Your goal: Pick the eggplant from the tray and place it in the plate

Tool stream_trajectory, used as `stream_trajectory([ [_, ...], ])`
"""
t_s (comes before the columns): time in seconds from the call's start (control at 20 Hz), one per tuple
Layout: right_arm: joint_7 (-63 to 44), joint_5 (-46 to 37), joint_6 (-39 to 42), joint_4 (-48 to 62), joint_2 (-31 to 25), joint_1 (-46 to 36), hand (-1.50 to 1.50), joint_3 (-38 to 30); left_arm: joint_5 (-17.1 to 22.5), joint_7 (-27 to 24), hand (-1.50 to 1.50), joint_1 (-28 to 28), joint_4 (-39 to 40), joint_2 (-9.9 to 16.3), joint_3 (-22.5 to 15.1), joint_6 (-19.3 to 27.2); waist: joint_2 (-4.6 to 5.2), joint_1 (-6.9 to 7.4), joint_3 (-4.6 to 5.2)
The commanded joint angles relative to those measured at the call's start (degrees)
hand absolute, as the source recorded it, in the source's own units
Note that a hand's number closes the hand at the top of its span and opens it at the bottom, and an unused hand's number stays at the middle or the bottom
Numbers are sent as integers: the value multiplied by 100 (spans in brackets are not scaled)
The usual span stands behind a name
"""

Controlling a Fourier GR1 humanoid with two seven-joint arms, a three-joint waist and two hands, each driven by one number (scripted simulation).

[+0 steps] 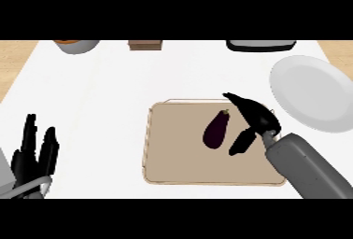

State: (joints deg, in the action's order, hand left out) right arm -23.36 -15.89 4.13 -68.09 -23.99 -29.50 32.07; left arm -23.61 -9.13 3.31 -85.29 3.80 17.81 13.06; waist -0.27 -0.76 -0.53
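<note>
Over tray (165,140): right hand (255,119) spread, holding nothing, beside eggplant (215,130).

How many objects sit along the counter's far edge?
3, all cut off by the frame: an orange-filled bowl at left, a brown block mid-left, a black tray at right.

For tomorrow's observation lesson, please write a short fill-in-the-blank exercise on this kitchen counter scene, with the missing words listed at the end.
1. The eggplant lies on the ____.
2. The white plate sits to the ____ of the tray.
3. The hand beside the eggplant is the robot's ____ hand.
4. The left hand rests open near the view's ____ edge.

Missing words: tray; right; right; left
</note>
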Motion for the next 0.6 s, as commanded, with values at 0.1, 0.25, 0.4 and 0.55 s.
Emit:
stream_trajectory([
  [0.1,-801,244,843,199,71,-448,-150,33,753,1007,0,-231,461,-361,-749,-1086,53,-47,77],
  [0.25,-959,285,963,186,118,-461,-150,45,800,1165,0,-256,461,-361,-848,-1083,33,-100,72],
  [0.4,-925,225,928,407,313,-497,-150,105,845,1492,0,-513,467,-359,-935,-1028,72,-70,64],
  [0.55,-1189,305,1072,356,445,-571,-150,101,912,1409,0,-367,443,-358,-875,-1111,36,-37,69],
])
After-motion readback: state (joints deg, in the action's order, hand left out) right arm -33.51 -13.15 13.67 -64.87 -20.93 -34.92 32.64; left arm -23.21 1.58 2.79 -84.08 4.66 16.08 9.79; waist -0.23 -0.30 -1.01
